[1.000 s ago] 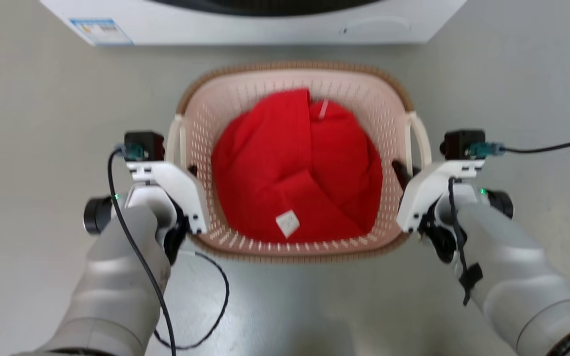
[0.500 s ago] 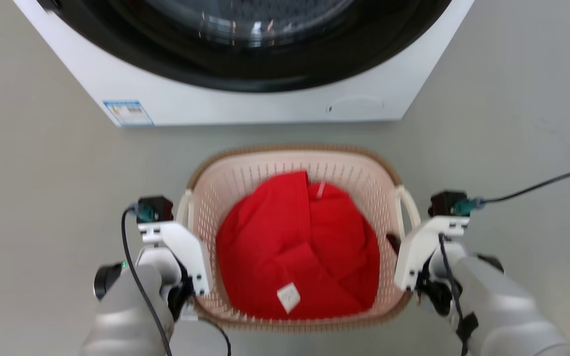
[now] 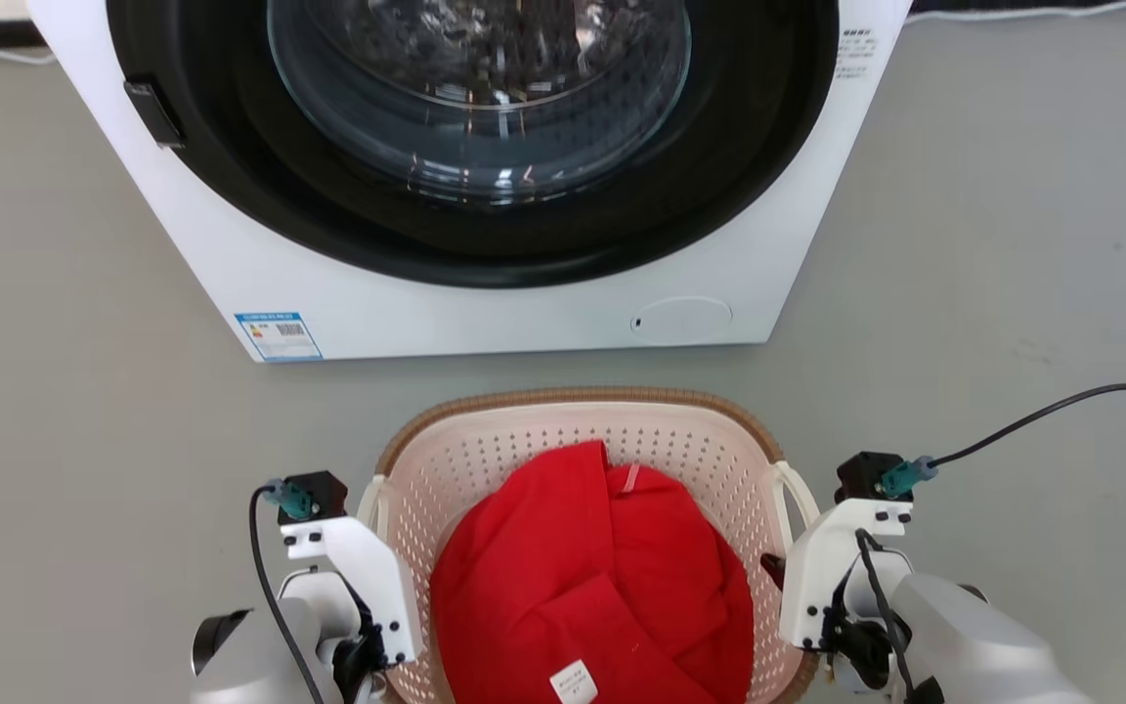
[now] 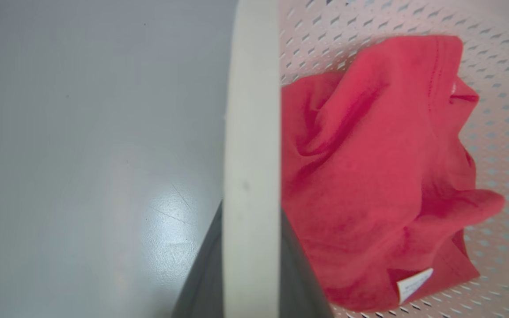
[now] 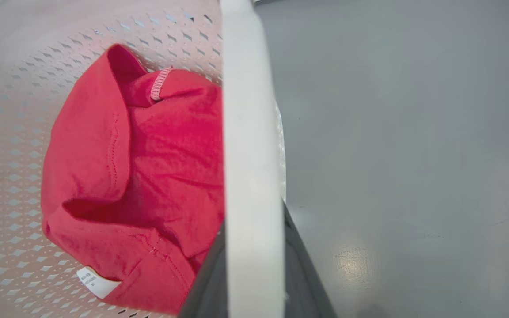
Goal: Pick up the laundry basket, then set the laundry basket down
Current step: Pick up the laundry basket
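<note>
The small cream-white perforated plastic laundry basket (image 3: pixel 573 396), rimmed in brown woven-look trim, is held between the two hands. The left hand (image 3: pixel 374 587) is clamped on the basket's white left handle (image 4: pixel 251 132). In the left wrist view the pale bar runs straight up between its two dark fingers (image 4: pixel 206 287), one pressed against each side. The right hand (image 3: pixel 786 572) is closed on the white right handle (image 5: pixel 251 132) the same way, with a dark finger (image 5: pixel 298 282) on either flank of the bar. Inboard of both hands, a crumpled red cloth garment (image 3: pixel 592 577) (a small white label (image 3: pixel 573 680) at its near edge) covers the basket's bottom. Ahead of the fingertips, past the basket's far rim and apart from it, stands a white front-loading washing machine (image 3: pixel 485 323) with a round dark glass door (image 3: pixel 480 88). Outboard of each hand lies smooth grey floor (image 3: pixel 1013 244). The basket's base hangs above that floor.
</note>
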Available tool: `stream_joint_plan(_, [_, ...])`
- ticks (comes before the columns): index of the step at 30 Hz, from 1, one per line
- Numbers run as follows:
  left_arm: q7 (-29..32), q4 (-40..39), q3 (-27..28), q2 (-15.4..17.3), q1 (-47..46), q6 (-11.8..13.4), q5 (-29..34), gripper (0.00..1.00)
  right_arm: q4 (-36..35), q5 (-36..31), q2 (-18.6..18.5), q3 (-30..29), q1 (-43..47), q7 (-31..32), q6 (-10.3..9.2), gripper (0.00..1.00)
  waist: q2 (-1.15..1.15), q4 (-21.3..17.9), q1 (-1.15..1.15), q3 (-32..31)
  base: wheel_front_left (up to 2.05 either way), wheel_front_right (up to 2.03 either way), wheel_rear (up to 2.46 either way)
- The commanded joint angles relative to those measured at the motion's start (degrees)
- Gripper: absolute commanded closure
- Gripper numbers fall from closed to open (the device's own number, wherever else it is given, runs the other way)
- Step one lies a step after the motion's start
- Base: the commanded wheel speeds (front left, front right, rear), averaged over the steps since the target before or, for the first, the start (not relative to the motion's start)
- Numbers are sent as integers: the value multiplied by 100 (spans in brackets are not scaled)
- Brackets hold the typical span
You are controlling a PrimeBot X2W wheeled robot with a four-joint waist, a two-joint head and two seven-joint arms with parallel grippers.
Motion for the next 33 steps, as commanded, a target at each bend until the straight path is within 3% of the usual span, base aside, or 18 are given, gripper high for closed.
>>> stream_joint_plan(1, [-13, -105, 91, 229, 11, 21, -46, 100, -124, 51, -27, 83, 99, 24, 94, 100, 0, 1, 0, -89, 0, 0, 0])
stream_joint_plan(18, [227, -104, -231, 227, 351, 95, -467, 100, -181, 329, -30, 317, 412, 278, 94, 100, 0, 1, 0, -701, 0, 0, 0])
stream_joint_plan(33, [243, -130, -540, 227, 389, 149, -775, 100, -238, 506, -71, 486, 418, 359, 94, 100, 0, 7, 0, -777, 0, 0, 0])
